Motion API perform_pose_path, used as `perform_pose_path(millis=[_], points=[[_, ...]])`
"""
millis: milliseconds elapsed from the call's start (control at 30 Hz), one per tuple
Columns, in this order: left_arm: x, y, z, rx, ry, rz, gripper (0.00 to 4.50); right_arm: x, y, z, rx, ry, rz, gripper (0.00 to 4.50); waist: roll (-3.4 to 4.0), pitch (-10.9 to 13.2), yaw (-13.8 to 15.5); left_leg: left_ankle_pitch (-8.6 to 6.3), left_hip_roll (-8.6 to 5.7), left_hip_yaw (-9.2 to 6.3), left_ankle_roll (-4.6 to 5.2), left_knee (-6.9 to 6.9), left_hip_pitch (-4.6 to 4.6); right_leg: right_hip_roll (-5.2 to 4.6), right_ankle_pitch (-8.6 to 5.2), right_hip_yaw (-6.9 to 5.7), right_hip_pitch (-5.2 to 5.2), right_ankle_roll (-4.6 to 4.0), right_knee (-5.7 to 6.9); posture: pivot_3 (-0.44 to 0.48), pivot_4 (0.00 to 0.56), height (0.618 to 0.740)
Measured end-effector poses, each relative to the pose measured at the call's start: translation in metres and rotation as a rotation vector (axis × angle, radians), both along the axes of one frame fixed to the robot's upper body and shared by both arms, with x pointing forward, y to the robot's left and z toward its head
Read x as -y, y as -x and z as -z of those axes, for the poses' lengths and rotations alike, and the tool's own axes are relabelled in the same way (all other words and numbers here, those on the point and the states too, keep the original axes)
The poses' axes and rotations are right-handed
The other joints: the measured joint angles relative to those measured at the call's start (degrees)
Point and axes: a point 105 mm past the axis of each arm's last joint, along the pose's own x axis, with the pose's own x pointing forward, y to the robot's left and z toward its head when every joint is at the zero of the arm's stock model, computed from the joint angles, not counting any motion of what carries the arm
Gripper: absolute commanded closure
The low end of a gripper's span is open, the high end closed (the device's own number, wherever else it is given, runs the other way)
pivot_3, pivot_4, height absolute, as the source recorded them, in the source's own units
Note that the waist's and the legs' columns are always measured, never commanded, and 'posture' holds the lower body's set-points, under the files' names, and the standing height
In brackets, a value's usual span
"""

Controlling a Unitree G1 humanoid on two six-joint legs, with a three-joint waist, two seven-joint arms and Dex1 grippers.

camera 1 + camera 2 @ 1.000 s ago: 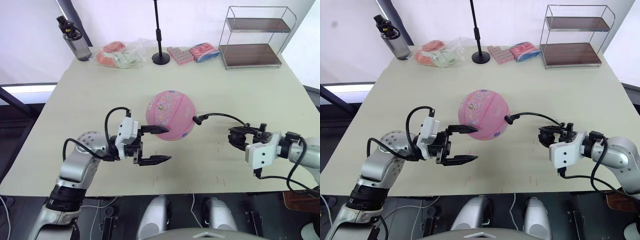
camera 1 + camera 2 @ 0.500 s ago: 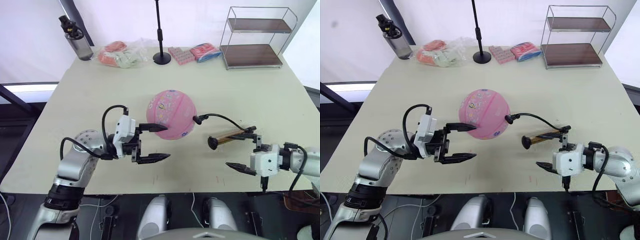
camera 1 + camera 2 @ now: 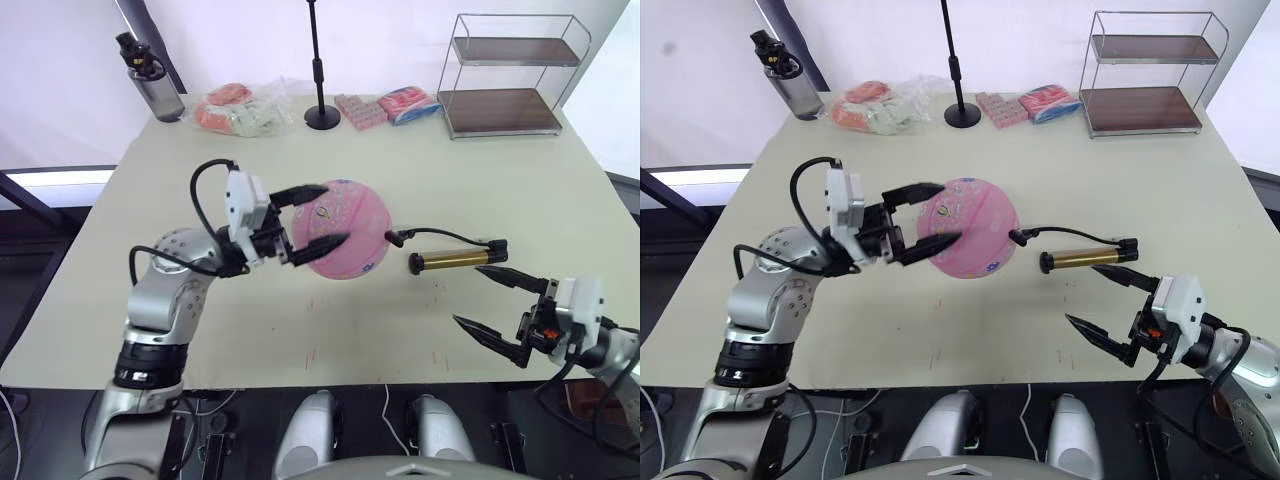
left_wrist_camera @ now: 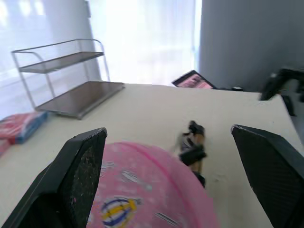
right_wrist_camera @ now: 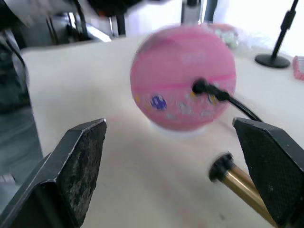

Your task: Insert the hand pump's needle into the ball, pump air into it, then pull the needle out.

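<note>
Table (image 3: 560,190): both end effectors (image 3: 309,217) (image 3: 497,299) spread, empty; needle hidden at ball (image 3: 345,230)

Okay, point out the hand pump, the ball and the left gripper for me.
hand pump (image 3: 450,261): left eye view, middle of its bronze-gold barrel.
ball (image 3: 355,235): left eye view, bare pink surface facing the camera.
left gripper (image 3: 322,215): left eye view, midway between its open fingertips, at the ball.
</note>
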Motion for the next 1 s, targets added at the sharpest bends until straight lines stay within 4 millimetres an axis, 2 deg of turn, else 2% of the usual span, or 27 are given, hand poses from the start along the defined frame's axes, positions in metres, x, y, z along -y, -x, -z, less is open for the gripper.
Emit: perform_pose_path(millis=[233,367,667,900,1000], points=[[0.005,-0.016,0.002,-0.055,0.001,-0.142,0.0,-0.002,0.001,-0.008,0.005,-0.07,0.006,0.05,-0.03,0.0,0.0,0.0,-0.01,0.01,0.0,0.0,-0.01,0.0,0.0,0.02,0.0,0.0,-0.02,0.0,0.15,0.736],[0.009,-0.027,0.01,-0.116,-0.013,-0.262,0.0,0.001,0.0,-0.01,0.015,-0.082,0.022,0.05,-0.04,0.0,0.1,0.0,-0.02,0.01,0.0,0.0,-0.01,0.0,0.0,0.03,0.0,0.0,0.0,0.0,0.15,0.736],[0.016,-0.033,0.017,-0.145,-0.057,-0.332,0.0,-0.001,-0.002,-0.014,0.05,-0.077,0.01,0.05,-0.05,0.0,0.1,0.01,-0.03,0.05,-0.01,0.01,0.01,0.01,0.0,0.04,-0.01,0.0,0.02,0.0,0.15,0.736],[0.018,-0.036,0.028,-0.164,-0.047,-0.353,0.0,0.001,-0.029,-0.005,0.076,0.034,0.089,0.05,-0.07,0.0,0.1,0.02,-0.05,0.2,-0.02,0.05,0.09,0.01,0.0,0.12,0.01,0.0,0.11,0.0,0.15,0.736],[0.017,-0.036,0.031,-0.163,-0.031,-0.362,0.0,-0.006,-0.046,-0.002,0.089,0.104,0.09,0.05,-0.11,-0.1,0.1,0.03,-0.05,0.28,-0.03,0.06,0.22,0.01,0.0,0.28,0.02,0.0,0.25,0.0,0.15,0.736]])
